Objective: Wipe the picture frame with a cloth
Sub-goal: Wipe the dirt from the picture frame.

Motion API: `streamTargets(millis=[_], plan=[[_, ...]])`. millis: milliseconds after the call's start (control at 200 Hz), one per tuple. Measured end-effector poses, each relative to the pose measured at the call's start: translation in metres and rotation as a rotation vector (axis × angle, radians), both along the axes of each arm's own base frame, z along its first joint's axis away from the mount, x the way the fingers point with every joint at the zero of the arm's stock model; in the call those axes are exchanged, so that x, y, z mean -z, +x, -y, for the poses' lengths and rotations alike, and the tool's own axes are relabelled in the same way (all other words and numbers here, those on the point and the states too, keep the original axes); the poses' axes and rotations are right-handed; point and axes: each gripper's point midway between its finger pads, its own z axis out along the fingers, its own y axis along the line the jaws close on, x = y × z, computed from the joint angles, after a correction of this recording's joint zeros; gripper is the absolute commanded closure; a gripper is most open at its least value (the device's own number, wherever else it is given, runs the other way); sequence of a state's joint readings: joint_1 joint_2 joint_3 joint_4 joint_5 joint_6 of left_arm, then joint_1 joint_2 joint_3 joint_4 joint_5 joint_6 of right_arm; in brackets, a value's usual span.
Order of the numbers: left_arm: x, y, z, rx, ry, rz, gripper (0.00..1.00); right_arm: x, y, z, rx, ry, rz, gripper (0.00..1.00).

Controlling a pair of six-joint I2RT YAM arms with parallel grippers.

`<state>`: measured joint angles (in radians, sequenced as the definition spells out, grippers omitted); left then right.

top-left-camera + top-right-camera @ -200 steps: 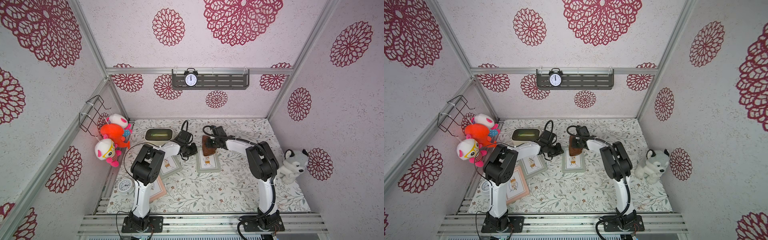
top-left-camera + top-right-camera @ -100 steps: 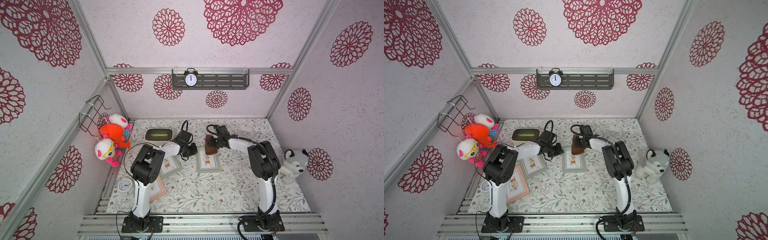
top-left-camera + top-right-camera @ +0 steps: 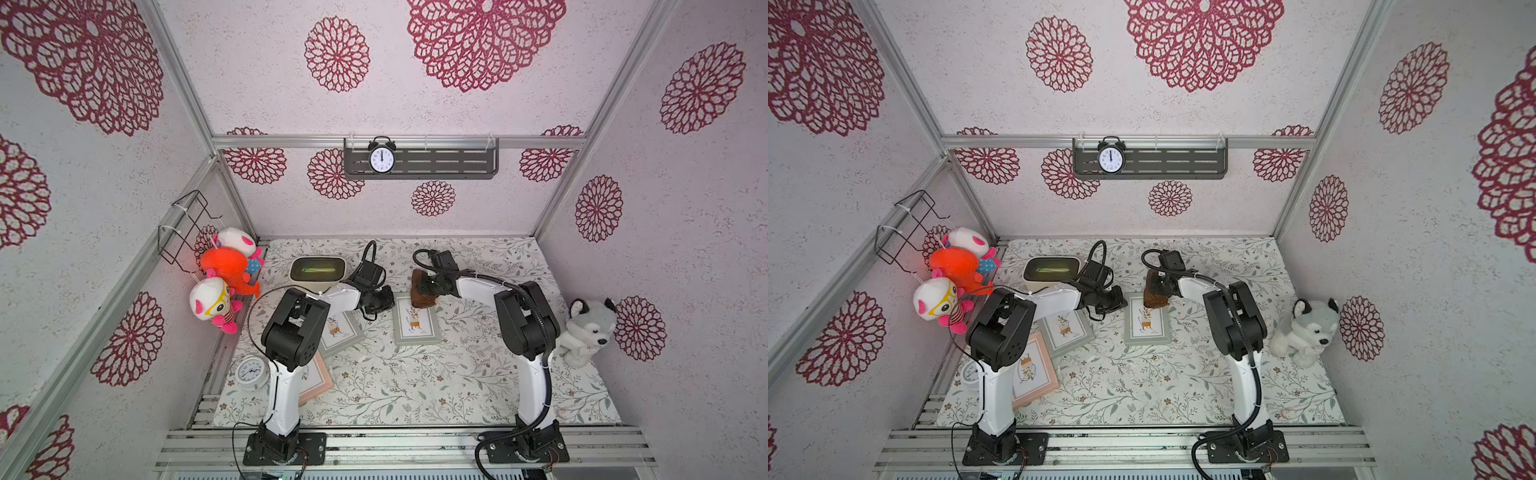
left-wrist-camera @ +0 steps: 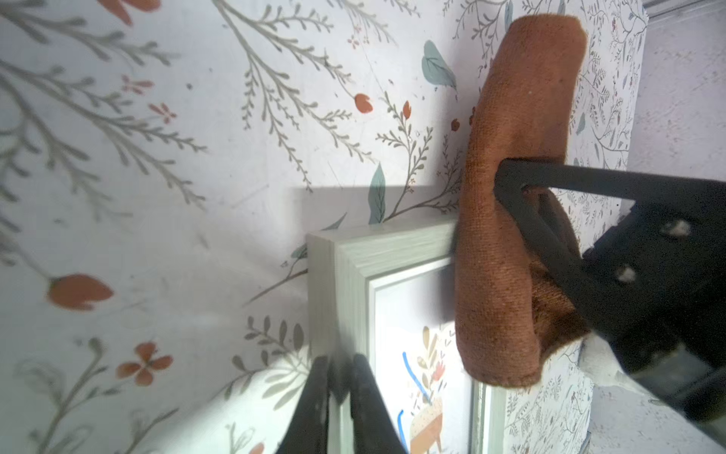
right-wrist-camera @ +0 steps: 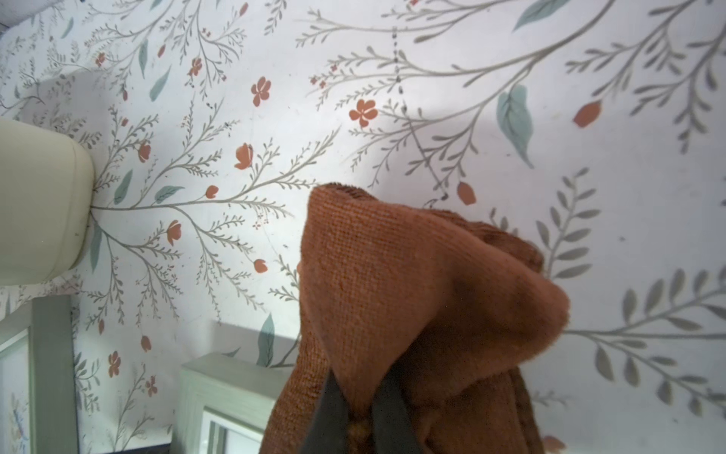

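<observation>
**A:** Where was the cloth (image 3: 422, 293) found?

**B:** It was seen bunched in the right end effector (image 5: 357, 393), whose jaws were pinched nearly together on a fold of it. The loose remainder was draped over the far rail of the grey-green picture frame (image 3: 416, 323) and touched it, as was shown in both top views.

**A:** And how was the left end effector (image 4: 340, 365) set?

**B:** Its jaws were narrowly closed on one side rail of the same picture frame, near a far corner. The picture frame was laid flat on the floral tabletop (image 3: 457, 374) and appeared to be steadied there.

**A:** How was the cloth expected to handle?

**B:** It was judged soft, limp and light. Folding and trailing were to be expected under a stroke, so a grip on a gathered fold was thought best, with a thick pad left hanging beneath the jaws.

**A:** And the picture frame?

**B:** It was judged rigid and fairly light, and likely to slide on the smooth tabletop if left unheld. The glazed front was taken to be fragile. Hold was therefore best taken on a rail, not on the pane, and only light pressure was advised.
</observation>
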<state>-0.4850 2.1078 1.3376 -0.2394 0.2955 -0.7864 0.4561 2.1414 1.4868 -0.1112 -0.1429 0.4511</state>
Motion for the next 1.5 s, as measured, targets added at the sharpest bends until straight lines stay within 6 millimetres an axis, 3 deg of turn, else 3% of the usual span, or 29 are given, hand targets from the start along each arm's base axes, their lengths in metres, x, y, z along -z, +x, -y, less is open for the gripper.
streamTargets(millis=[125,210,275,435,490,650,741,841,971,1056,1101,1176,1321,1391,1496], plan=[[-0.001,0.0,0.0,0.0,0.001,-0.001,0.86,-0.001,-0.005,-0.038,-0.06,0.03,0.013,1.0],[-0.001,0.0,0.0,0.0,0.001,-0.001,0.86,-0.001,-0.009,-0.044,-0.071,0.032,0.026,1.0],[-0.001,0.0,0.0,0.0,-0.001,-0.001,0.86,0.0,-0.009,-0.036,-0.062,0.04,0.031,1.0],[-0.002,0.001,0.003,0.004,-0.015,0.002,0.87,0.001,-0.003,0.017,0.033,0.014,0.004,1.0],[-0.002,0.001,0.003,0.004,-0.016,0.002,0.87,0.002,-0.001,0.022,0.047,0.006,0.001,1.0],[-0.002,0.001,0.003,0.004,-0.014,-0.003,0.86,0.0,-0.007,-0.023,-0.014,0.031,0.021,1.0],[-0.001,0.001,0.003,0.005,-0.013,-0.004,0.86,-0.001,-0.01,-0.032,-0.029,0.04,0.035,1.0],[-0.001,0.001,0.003,0.005,-0.014,-0.004,0.86,-0.001,-0.009,-0.009,-0.003,0.041,0.034,1.0],[-0.004,0.002,0.005,0.008,-0.025,0.001,0.86,-0.004,-0.009,0.069,0.123,-0.003,0.004,1.0],[-0.006,0.003,0.007,0.007,-0.029,0.002,0.84,-0.004,-0.029,0.119,0.213,-0.037,-0.044,1.0],[-0.007,0.004,0.007,0.006,-0.028,0.001,0.82,-0.003,-0.044,0.132,0.236,-0.047,-0.064,1.0],[-0.007,0.003,0.008,0.007,-0.025,-0.007,0.78,-0.002,-0.069,0.131,0.221,-0.031,-0.09,1.0],[-0.006,-0.005,0.007,0.013,-0.026,-0.045,0.7,0.01,-0.107,0.105,0.131,0.057,-0.149,1.0],[-0.007,-0.013,0.007,0.017,-0.033,-0.071,0.71,0.014,-0.115,0.096,0.099,0.094,-0.165,1.0],[-0.006,-0.022,0.007,0.025,-0.052,-0.098,0.74,0.011,-0.111,0.086,0.071,0.149,-0.157,1.0]])
